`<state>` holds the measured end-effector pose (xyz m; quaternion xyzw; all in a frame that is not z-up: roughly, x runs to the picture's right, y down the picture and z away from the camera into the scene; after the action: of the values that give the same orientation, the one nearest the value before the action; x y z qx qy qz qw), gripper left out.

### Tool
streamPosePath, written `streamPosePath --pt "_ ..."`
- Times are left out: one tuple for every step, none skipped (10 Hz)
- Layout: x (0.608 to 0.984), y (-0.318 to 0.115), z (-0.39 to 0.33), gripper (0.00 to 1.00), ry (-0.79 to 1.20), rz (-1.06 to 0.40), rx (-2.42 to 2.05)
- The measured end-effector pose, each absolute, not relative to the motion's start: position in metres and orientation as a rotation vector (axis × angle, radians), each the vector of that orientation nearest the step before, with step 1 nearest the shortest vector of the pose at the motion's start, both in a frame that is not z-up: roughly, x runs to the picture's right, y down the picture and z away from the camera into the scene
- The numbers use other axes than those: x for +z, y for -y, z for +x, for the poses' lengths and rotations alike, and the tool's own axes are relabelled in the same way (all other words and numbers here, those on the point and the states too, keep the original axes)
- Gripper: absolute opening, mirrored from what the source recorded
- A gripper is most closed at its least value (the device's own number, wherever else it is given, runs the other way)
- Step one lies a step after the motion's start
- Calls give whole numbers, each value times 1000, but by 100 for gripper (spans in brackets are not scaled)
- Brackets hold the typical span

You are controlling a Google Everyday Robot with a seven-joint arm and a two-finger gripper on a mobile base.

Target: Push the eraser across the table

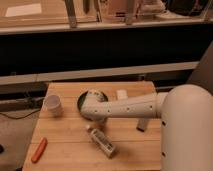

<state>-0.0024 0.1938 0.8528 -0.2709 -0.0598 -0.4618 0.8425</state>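
Observation:
The light wooden table [65,137] fills the lower middle of the camera view. A small pale block [121,94], which looks like the eraser, lies near the table's far edge. My white arm reaches in from the right and ends over a dark round bowl [90,97]. The gripper [98,120] points down from the arm's end, just beyond a small bottle-like object [102,142] lying on its side. It is well left of and nearer than the pale block. A grey block [142,125] shows just below the arm at the right.
A white cup [53,105] stands at the table's left. An orange marker-like stick [39,149] lies at the front left corner. A dark wall with a pale ledge runs behind the table. My own white body fills the right side.

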Motion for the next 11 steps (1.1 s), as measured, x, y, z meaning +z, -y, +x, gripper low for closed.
streamPosePath --pt "855 -193 3 0 119 -575 -964" --pt "856 -191 10 0 111 -577 -952" --pt "858 -190 19 0 102 -581 -939" --pt "860 -190 25 0 95 -587 -930" --pt "865 -192 33 0 86 -597 -919" --pt "868 -191 44 0 75 -603 -907" --pt "869 -190 53 0 66 -607 -899" --pt "871 -189 60 0 58 -610 -894" --pt "871 -189 61 0 57 -610 -896" --pt "870 -189 61 0 57 -612 -895" --pt "870 -189 61 0 58 -613 -894"
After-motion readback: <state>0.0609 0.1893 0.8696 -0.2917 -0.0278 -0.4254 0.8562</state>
